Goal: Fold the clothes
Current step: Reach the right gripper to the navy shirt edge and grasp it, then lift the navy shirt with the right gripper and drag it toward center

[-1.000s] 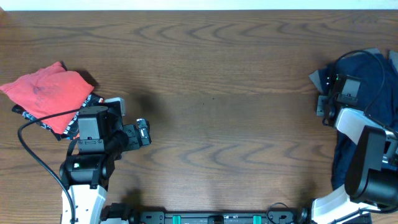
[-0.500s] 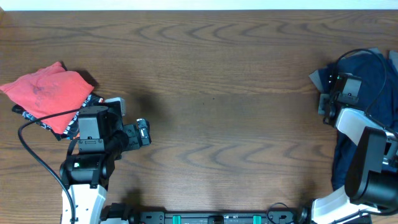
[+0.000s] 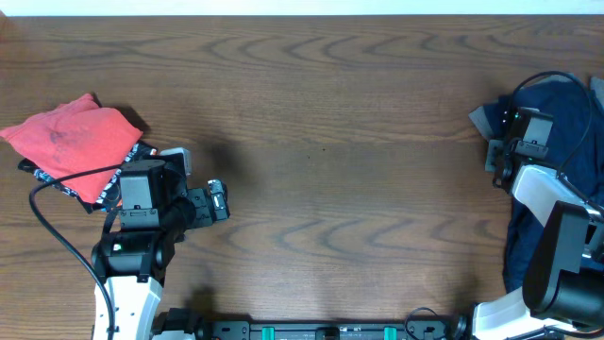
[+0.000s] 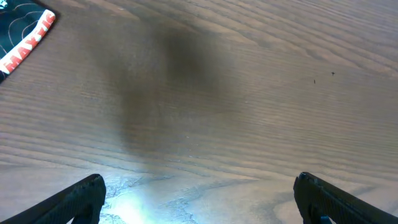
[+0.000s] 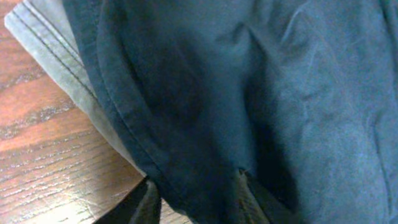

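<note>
Overhead: navy clothes (image 3: 552, 104) run near-to-far at right edge; right hand (image 5: 196, 196) is closing on them; left hand (image 4: 199, 193) spread, empty.

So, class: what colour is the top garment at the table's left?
Red; the garment shows best overhead.

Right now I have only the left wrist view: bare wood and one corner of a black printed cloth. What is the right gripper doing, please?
Observer: The right gripper is down on the navy garment at the right edge of the table, and its fingers are still closing on a fold.
Operator: Is something on top of my black cloth?
Observer: Yes, a red garment lies over the black printed cloth and covers most of it.
Operator: Is the navy one alone there?
Observer: A grey stitched edge sticks out from under it toward the table's middle. I cannot tell if it is a separate piece.
</note>
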Controlling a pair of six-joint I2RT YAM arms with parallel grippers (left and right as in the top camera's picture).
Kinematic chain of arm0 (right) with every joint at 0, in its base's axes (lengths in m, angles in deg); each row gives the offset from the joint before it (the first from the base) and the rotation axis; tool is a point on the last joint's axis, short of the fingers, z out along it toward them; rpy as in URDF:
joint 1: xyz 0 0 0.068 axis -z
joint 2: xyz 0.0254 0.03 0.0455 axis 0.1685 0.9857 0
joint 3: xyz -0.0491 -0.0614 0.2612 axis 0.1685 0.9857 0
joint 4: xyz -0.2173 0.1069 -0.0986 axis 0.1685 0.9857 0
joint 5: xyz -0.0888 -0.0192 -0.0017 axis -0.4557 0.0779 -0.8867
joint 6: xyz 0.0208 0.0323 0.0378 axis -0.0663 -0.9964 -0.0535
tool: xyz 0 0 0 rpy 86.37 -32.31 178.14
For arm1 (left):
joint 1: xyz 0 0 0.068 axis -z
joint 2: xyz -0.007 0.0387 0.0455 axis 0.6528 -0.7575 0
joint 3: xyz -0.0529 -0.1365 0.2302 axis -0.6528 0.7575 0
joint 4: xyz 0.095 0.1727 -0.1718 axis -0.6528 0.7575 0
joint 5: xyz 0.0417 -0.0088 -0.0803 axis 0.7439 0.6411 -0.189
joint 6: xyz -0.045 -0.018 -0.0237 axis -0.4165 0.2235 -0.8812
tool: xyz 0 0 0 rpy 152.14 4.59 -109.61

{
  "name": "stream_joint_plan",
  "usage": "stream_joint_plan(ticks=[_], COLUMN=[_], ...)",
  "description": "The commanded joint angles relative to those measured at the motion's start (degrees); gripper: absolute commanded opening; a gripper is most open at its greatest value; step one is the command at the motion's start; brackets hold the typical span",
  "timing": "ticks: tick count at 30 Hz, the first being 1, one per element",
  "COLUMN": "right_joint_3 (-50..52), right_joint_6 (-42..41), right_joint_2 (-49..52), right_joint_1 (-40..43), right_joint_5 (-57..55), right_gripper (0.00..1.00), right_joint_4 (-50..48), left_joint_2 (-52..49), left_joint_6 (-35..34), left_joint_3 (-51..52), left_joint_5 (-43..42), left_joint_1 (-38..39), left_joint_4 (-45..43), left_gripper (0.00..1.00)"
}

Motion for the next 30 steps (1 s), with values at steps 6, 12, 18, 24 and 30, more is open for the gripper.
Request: stream_joint_plan(ticks=[6,12,18,24,30], right_joint_3=[-0.9,-5.2,-18.5,-22.8,-22.7], right_joint_6=[-0.8,-0.7,-1.3,-2.3,-8.0], right_joint_2=[-1.1,-7.4,-20.7,-27.0,-25.3], right_joint_1=[0.6,0.3,-2.9,-11.5,-24.5], right_joint_5=[-0.4,4.1,23.7,35.9,37.3], right_gripper=[0.01,0.01,0.01,0.01,0.01], right_joint_4=[1.4,4.6,15.3,25.9,24.6], left_joint_2=[-0.1,-0.1,-0.1,-0.1,-0.1], left_joint_6=[-0.5,-0.5,-0.5,-0.5,-0.5], left_joint_3=[-1.1,-1.1,-1.1,-1.1,-1.1], left_joint_5=[0.3,0.3,0.3,0.3,0.3], left_joint_1=[-0.2,-0.2,-0.2,-0.2,-0.2], left_joint_4=[0.0,0.0,-0.2,-0.2,-0.2], left_gripper=[0.98,0.98,0.98,0.98,0.98])
